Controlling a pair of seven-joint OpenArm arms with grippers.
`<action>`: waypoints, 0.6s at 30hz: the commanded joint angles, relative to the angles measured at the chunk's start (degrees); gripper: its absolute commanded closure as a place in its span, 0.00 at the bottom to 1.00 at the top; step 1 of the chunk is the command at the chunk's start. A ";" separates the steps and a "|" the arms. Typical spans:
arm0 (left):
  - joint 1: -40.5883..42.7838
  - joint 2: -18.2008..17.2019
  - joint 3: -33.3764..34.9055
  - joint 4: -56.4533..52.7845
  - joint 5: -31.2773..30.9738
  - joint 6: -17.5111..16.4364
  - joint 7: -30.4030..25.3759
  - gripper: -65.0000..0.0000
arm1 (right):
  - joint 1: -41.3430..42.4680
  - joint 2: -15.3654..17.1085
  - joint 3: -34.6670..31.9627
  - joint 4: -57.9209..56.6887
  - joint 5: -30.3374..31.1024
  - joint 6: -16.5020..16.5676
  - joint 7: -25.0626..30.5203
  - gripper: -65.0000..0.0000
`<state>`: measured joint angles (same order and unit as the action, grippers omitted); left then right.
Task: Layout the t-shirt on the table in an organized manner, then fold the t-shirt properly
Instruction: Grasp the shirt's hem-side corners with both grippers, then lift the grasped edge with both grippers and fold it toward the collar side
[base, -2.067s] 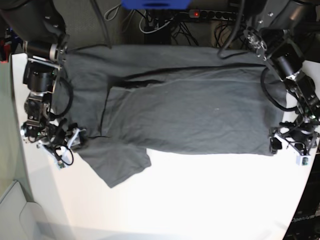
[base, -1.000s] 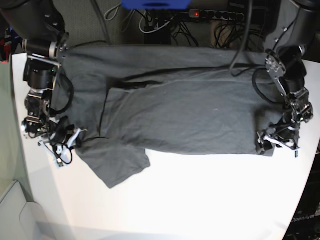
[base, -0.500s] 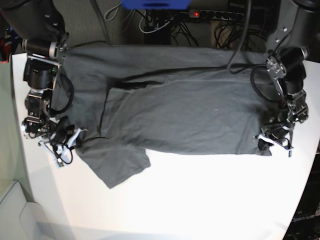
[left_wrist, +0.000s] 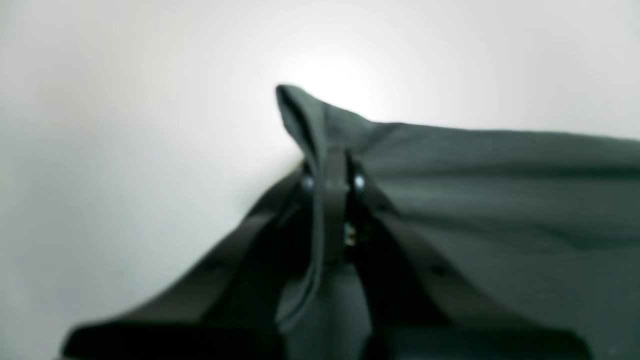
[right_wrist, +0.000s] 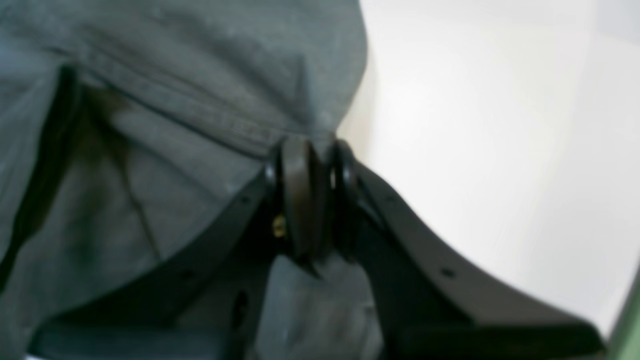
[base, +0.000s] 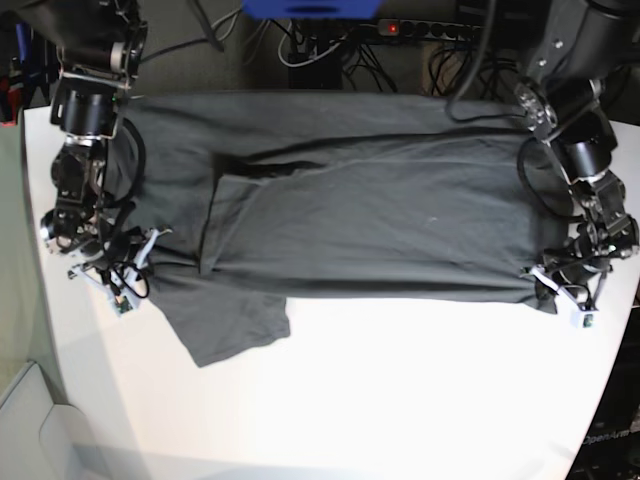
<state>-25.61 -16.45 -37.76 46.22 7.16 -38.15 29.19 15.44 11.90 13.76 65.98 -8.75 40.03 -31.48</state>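
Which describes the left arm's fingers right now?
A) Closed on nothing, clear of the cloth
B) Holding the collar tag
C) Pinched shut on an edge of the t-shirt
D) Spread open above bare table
C: in the left wrist view the left gripper has its fingers pressed together on a raised fold of the t-shirt, with the white table behind.

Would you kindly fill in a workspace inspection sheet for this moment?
Surface: white table, near part bare.
Job's things: t-shirt spread across the far half, one sleeve sticking out toward the near edge.
Clutter: nothing seen on the table.
Grippers: left end effector shut on a t-shirt corner; right end effector shut on the t-shirt's shoulder.
Cables: loops on both arms; a tangle behind the table.
Surroundings: power strip behind.
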 joint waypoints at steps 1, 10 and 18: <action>-0.81 -0.48 0.00 2.71 -0.70 -0.05 -0.31 1.00 | 0.95 0.36 0.18 2.82 0.53 -0.03 1.11 0.90; 4.55 0.84 -0.09 15.28 -0.78 -0.22 6.46 1.00 | -4.23 -0.96 0.18 19.61 0.53 -0.03 -3.55 0.90; 13.17 0.93 -0.09 29.34 -11.42 -0.22 14.55 1.00 | -9.95 -2.63 0.18 33.67 0.53 -0.03 -8.03 0.90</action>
<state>-11.16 -14.48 -37.76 74.43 -3.62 -38.59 44.95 4.36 8.75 13.76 98.61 -8.78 40.25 -40.80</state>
